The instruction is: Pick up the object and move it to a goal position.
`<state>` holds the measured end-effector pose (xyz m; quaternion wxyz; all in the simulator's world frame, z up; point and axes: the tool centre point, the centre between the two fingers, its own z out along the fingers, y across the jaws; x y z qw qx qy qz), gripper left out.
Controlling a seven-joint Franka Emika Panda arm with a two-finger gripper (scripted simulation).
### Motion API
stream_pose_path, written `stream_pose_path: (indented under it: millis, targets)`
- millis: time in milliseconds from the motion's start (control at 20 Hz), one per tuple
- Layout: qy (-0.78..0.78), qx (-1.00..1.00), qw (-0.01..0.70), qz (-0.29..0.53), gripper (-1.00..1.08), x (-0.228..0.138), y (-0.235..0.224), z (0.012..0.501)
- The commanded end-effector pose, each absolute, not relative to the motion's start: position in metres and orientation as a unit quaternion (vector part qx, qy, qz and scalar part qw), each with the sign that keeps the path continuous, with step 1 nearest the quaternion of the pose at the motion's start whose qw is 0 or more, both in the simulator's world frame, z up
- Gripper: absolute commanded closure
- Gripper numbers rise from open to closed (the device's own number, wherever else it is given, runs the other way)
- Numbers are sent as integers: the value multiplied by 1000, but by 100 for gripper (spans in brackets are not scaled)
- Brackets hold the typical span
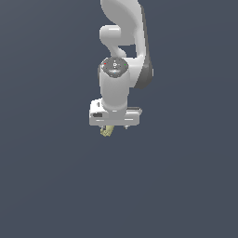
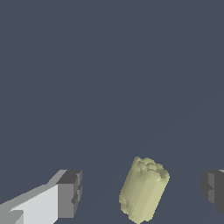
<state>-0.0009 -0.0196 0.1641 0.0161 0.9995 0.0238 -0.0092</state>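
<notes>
The object is a small pale yellow-olive lumpy stub lying on the dark grey floor. In the wrist view it sits between the two dark fingertips, with a clear gap on each side. My gripper is open around it and does not touch it. In the exterior view the arm points straight down and the white gripper bar hides most of the fingers. Only a bit of the object peeks out below the bar, toward the exterior view's left. My gripper hangs low over it.
A plain dark grey floor fills both views. No other objects, containers or edges show. No goal marker is visible.
</notes>
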Motion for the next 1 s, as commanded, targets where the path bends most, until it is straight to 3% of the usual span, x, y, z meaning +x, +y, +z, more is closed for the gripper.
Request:
stream_pose_path:
  millis: [0,450,950]
  targets:
    - [24,1000,16,-9,-92,-1,-19,164]
    - [-13,1000,11,-7,-92,-16,-28,147]
    - [-113,994,2,-3,-92,-62,-51,108]
